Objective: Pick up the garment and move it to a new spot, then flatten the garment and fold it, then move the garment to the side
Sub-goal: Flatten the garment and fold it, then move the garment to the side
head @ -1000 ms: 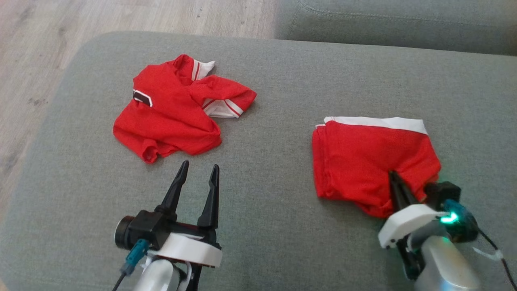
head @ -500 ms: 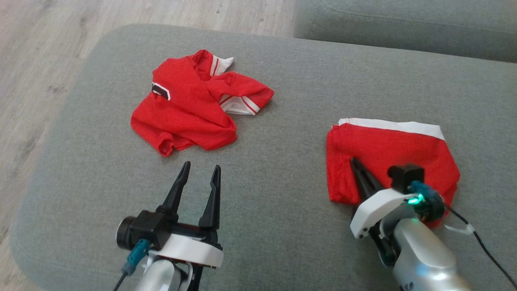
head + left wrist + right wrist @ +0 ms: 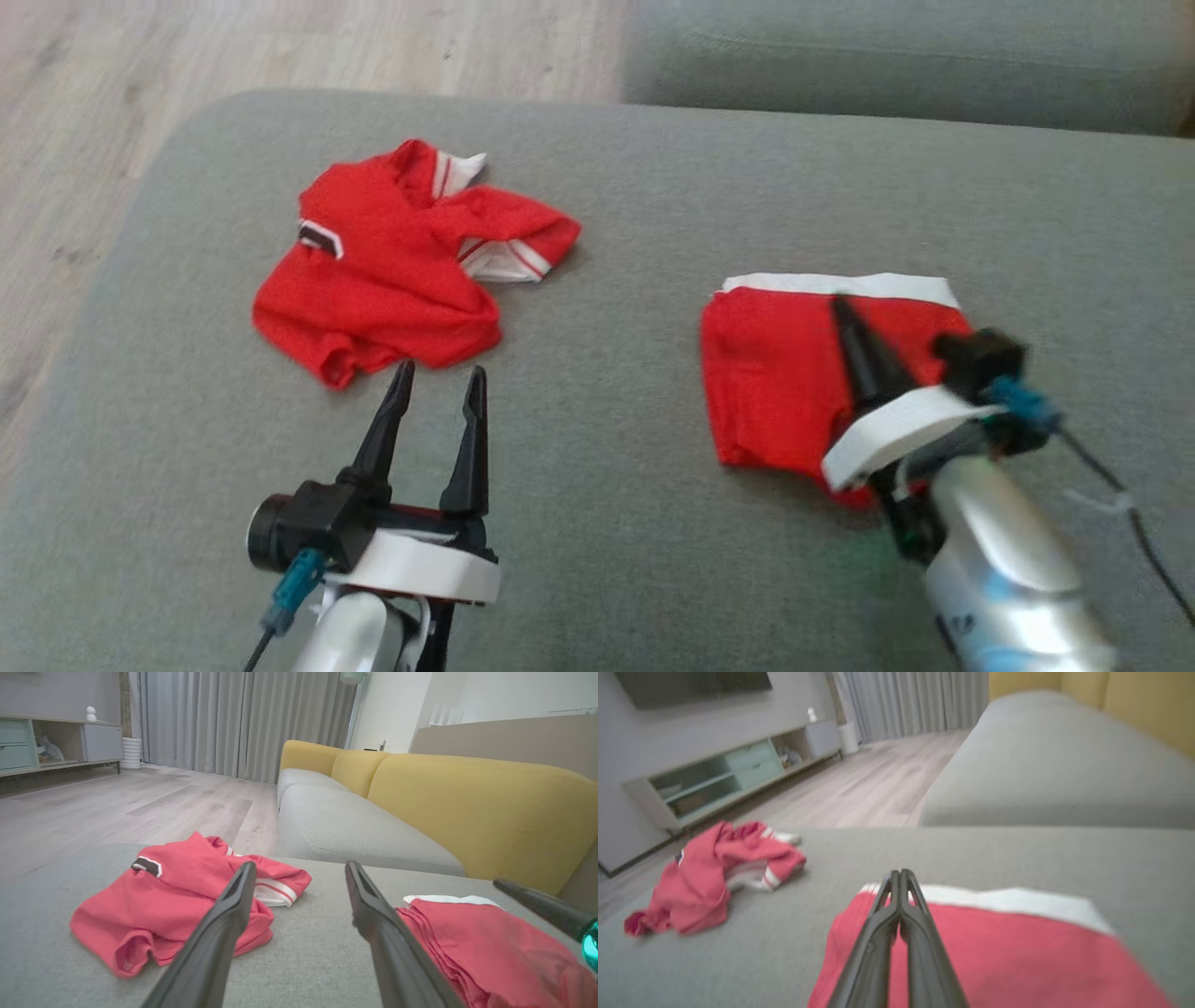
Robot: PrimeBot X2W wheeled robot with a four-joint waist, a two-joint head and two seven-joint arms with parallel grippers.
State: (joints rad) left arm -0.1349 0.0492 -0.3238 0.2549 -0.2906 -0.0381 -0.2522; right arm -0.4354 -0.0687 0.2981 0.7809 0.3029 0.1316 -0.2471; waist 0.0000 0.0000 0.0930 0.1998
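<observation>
**Folded red garment at right of the cushion, clenched gripper above it**

In the head view a wide grey cushion (image 3: 616,523) takes up most of the frame. The folded red garment (image 3: 770,373) lies flat on it at centre right. It is a rough rectangle with a white band along its upper edge.

The right gripper (image 3: 840,304) comes in from the lower right. Its two dark fingers are clenched tight against each other and point up the frame over the garment, with the tips just short of the white band. In the right wrist view the tips meet with no cloth pinched between them. Whether the fingers press on the fabric or hang just above it cannot be told.

The left gripper (image 3: 439,375) is at the lower left, released, with a clear gap between its fingers and nothing in it. Its tips are just below the lower edge of a crumpled red garment (image 3: 373,271), which lies bunched at the upper left of the cushion, well apart from the folded one. This garment has white striped trim and a small dark patch.

A wooden floor (image 3: 280,47) shows along the top left, and another grey sofa seat (image 3: 887,65) along the top right. The left wrist view shows a yellow backrest (image 3: 467,802) behind that seat.
</observation>
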